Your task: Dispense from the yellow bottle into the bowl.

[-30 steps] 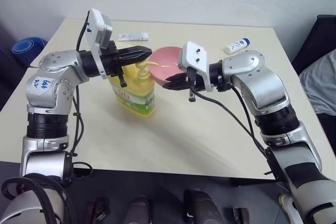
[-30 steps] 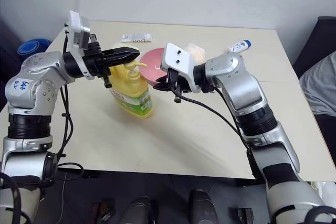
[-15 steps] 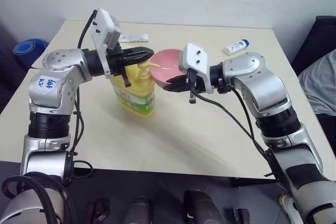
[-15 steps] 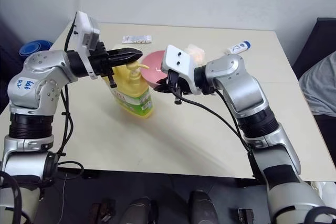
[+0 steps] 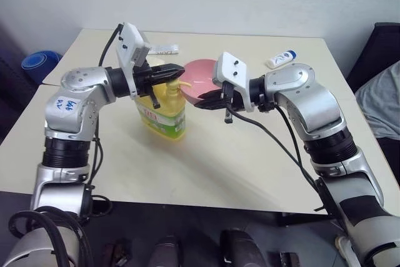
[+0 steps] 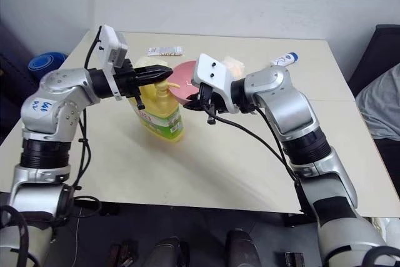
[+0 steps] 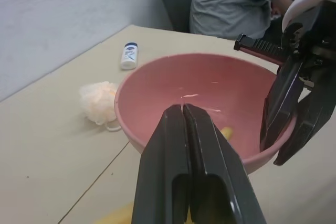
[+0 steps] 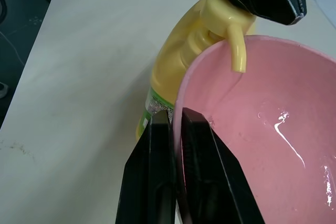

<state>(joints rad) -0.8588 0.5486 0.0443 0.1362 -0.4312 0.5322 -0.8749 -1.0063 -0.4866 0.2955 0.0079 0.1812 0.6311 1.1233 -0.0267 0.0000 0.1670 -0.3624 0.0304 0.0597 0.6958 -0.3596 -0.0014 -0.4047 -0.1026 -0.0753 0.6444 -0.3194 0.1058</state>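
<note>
The yellow bottle (image 5: 164, 112) stands on the table, and its pump spout (image 8: 237, 51) hangs over the rim of the pink bowl (image 5: 199, 76). My left gripper (image 5: 179, 72) is shut, empty, and lies level on top of the pump head (image 8: 220, 9). My right gripper (image 5: 202, 100) is shut on the bowl's near rim (image 8: 178, 114), holding the bowl lifted and tilted against the bottle. Thin glossy streaks of liquid (image 8: 286, 135) lie inside the bowl. In the left wrist view the shut fingers (image 7: 176, 145) point into the bowl (image 7: 152, 82).
A white-blue tube (image 5: 280, 57) lies at the table's far right and a flat white packet (image 5: 164, 49) at the far edge. A fluffy puff (image 7: 98, 100) sits behind the bowl. A person in grey (image 5: 382, 95) sits at the right. A blue object (image 5: 39, 64) lies beyond the left edge.
My left gripper has sunk a little onto the pump head, and its arm has come in closer. The right gripper and bowl have kept still. The view has shifted slightly.
</note>
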